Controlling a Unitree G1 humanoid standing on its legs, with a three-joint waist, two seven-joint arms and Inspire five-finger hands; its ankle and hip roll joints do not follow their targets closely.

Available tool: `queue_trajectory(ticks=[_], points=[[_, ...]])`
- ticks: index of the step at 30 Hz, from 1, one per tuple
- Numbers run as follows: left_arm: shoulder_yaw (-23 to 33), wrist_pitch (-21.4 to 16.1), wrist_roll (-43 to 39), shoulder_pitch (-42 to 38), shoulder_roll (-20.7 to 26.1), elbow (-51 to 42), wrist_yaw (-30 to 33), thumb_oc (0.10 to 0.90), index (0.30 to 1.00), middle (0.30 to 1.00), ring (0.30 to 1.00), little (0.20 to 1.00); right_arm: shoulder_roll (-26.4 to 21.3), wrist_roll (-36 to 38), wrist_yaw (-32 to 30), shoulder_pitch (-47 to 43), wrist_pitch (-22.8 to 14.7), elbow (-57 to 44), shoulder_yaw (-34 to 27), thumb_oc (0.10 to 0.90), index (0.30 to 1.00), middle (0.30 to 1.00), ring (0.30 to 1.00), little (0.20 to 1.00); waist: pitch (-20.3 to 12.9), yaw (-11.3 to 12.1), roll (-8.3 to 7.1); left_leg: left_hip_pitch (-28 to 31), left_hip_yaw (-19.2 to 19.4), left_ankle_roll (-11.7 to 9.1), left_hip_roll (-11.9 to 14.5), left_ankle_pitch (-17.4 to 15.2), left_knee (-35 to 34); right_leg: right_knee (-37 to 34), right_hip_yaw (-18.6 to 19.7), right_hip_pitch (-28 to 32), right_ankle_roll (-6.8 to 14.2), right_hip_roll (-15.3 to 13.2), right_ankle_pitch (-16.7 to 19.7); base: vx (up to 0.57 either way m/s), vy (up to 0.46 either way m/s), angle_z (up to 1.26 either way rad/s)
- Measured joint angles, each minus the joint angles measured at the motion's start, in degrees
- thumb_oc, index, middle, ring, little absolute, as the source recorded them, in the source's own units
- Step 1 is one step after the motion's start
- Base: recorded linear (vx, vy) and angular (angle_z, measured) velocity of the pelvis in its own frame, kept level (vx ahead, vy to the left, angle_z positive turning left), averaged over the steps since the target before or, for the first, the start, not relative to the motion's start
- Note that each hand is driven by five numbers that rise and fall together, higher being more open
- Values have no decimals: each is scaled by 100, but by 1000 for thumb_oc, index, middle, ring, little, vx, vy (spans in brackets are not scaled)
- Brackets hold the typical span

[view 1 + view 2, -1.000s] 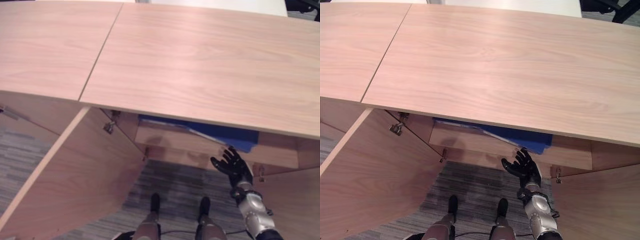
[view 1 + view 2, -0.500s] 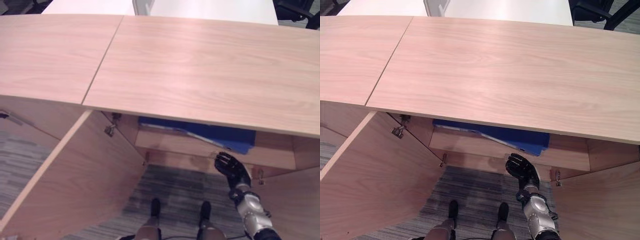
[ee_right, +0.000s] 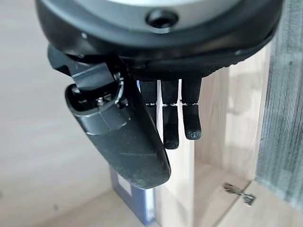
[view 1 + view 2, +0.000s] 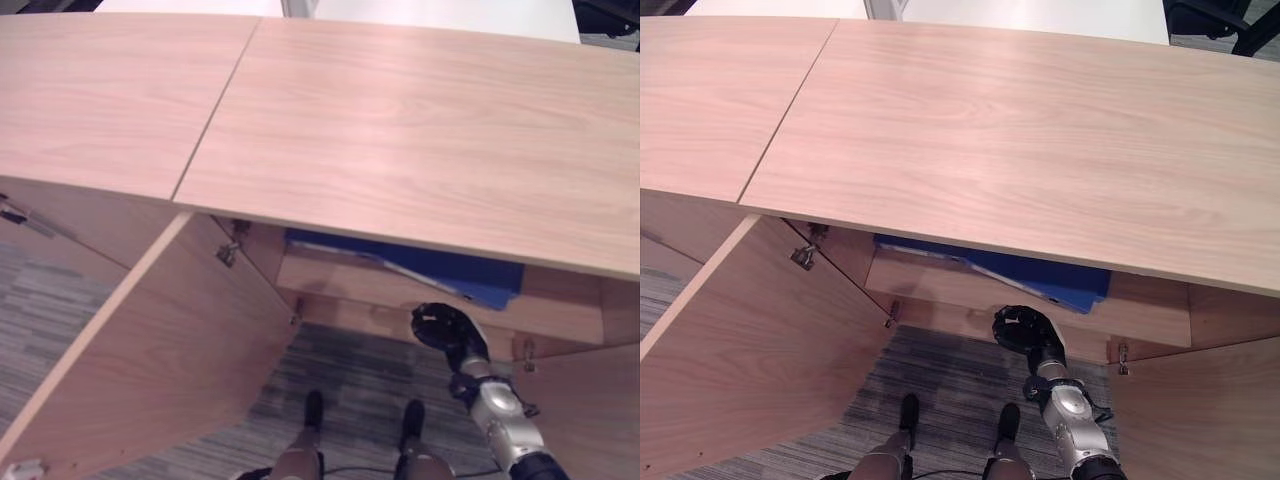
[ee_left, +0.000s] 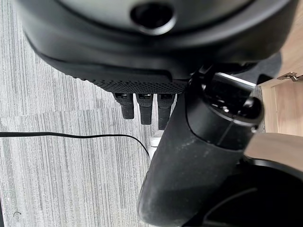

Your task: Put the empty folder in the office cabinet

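A wide wooden cabinet (image 4: 420,130) is seen from above, with its pale top taking up most of the head views. Its left door (image 4: 150,360) swings open toward the camera, and the right door (image 4: 1200,410) is open too. Inside, a blue folder (image 4: 470,275) lies flat on the shelf (image 4: 350,285), toward the shelf's right end, with its near corner reaching the shelf's front edge. Nothing holds the folder.

The right robot hand (image 4: 1025,328) hangs just in front of the shelf's front edge, slightly below the folder and near it, but apart from it. In the right wrist view its fingers (image 3: 171,127) are curled closed toward the thumb, grasping nothing, with a wooden panel edge and a blue corner of the folder (image 3: 137,203) past them.

The left robot hand (image 5: 142,94) shows in its wrist view, fingers straight and empty, over grey striped carpet (image 5: 57,179).
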Motion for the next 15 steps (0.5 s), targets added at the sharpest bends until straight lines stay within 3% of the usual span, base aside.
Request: queue_trajectory(ticks=[5,15], points=[[10,-3,0,-21,-103,-10,12,800,900,900,900,900,-204,-485,-102,-340,29,18,70,400,300,300,300,300,29,79,147,-95,-113,-21,-12,18,0,1,-118,-19,3,3,-6,0,-6,10],[-59,-126,-3,-136,-132,-239,80,800,900,900,900,900,-281,-581,-475,-1260,27,478,-111,400,300,300,300,300,377,393,326,-294,-368,-8,-49,98,2,4,-406,-47,1,-12,-35,-5,-4,15]])
